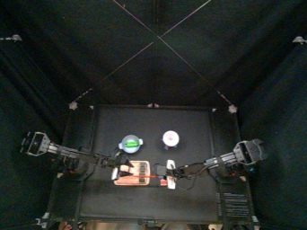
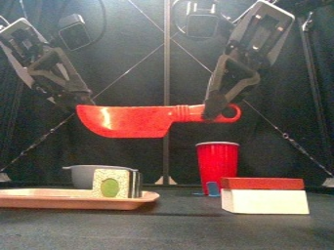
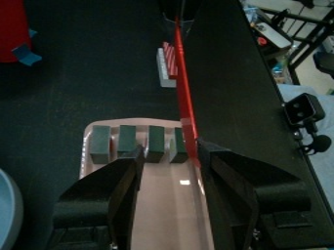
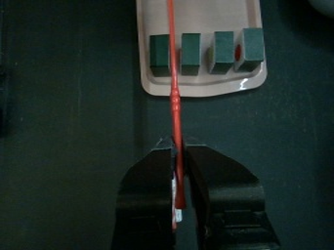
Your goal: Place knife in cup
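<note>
The left gripper point(image 2: 81, 101) hangs with jaws spread apart beside the blade tip of the red knife point(image 2: 131, 120), which is held level in the air above the tabletop. Below it a pink tray point(image 2: 78, 199) carries green blocks point(image 2: 115, 183). The right gripper point(image 2: 213, 105) is clamped on the knife's handle. A red-and-white box point(image 2: 265, 195) lies at the front right. The red cup point(image 1: 171, 138) stands near the tabletop's middle, beside a blue-grey bowl point(image 1: 129, 142).

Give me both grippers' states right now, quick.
Left gripper: open, jaws spread on either side of the red knife's blade, not gripping it.
Right gripper: shut on the knife's handle, holding it level above the table.
</note>
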You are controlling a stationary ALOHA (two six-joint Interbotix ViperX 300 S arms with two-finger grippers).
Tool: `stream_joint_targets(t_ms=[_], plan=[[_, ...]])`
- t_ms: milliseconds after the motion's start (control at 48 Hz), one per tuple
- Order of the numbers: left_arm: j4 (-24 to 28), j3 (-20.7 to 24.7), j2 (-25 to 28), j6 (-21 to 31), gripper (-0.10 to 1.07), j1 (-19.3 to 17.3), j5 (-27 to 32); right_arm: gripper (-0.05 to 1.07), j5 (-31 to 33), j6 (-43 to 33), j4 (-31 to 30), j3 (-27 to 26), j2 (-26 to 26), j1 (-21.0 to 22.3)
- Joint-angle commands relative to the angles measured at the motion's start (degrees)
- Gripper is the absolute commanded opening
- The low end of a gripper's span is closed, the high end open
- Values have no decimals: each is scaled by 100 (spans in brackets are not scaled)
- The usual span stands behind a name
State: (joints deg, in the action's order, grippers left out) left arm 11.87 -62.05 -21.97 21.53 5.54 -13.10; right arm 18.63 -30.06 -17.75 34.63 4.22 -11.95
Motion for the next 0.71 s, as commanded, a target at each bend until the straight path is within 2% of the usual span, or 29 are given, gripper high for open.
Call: stream_joint_targets(t_ms=[0, 208, 438, 688], plan=[[-9, 105, -35, 0, 83, -62, -105, 42, 193, 9, 149, -70, 369, -35], [0, 88, -44, -9, 83, -79, -176, 42, 756, 0, 448, -123, 580, -9], [0, 97, -97, -18, 83, -123, -202, 42, 1187, -149, 510, -220, 703, -9], [-9, 105, -510, -26, 83, -334, -202, 42, 2250, -290, 527, -554, 861, -9]])
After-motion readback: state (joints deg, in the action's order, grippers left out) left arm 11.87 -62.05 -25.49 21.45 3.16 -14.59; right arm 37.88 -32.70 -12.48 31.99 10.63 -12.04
